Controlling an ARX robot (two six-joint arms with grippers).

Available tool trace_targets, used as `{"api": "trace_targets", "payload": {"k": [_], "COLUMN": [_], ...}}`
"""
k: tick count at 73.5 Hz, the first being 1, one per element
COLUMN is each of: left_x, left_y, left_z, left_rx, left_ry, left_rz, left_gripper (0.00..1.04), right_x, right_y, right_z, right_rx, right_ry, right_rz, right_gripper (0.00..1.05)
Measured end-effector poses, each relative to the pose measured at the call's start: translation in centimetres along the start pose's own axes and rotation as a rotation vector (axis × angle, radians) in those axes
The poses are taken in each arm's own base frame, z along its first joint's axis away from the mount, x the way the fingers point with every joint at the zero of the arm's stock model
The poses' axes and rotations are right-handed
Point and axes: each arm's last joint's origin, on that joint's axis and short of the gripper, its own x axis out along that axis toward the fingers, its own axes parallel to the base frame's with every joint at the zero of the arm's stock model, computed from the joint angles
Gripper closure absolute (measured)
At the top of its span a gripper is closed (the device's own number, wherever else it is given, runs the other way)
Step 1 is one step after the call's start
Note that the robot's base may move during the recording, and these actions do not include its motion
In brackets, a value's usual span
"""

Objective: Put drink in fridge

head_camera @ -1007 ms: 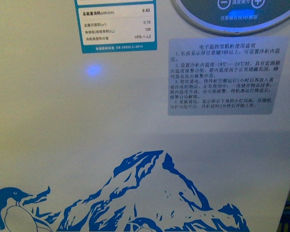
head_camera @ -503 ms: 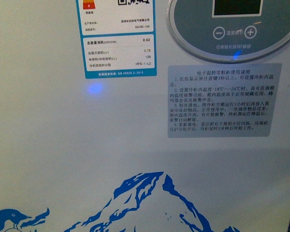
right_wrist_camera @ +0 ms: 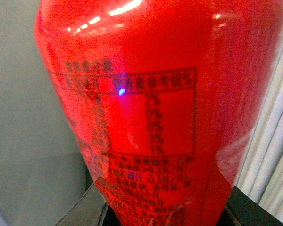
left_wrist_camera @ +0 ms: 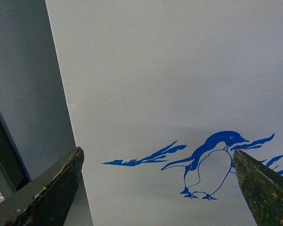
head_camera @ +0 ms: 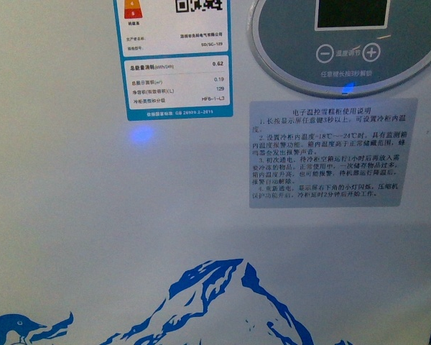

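Left claw point(left_wrist_camera: 156, 151): wide open, empty, facing the fridge point(head_camera: 165, 201) front.
Right claw point(right_wrist_camera: 165, 214): closed around the drink point(right_wrist_camera: 132, 108).

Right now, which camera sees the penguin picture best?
The left wrist view: the penguin shows there head to feet, on the fridge. The front view catches only its head at the bottom edge. The right wrist view shows just the drink.
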Motion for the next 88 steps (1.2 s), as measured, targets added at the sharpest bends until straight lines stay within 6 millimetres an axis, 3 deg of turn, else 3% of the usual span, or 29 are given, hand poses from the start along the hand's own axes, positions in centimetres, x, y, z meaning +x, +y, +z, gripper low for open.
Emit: {"api": "trace_targets", "payload": {"k": [88], "left_x": [0.0], "left_y": [0.0], "left_z": [0.0], "left_rx": [0.0], "left_ry": [0.0], "left_rz": [0.0], "left_gripper": [0.08], "right_x": [0.08], "right_y": [0.01], "right_z": [-0.39], "right_rx": [0.013], "right_ry": [0.011], "right_rz": [0.002], "right_gripper": [0.68]}}
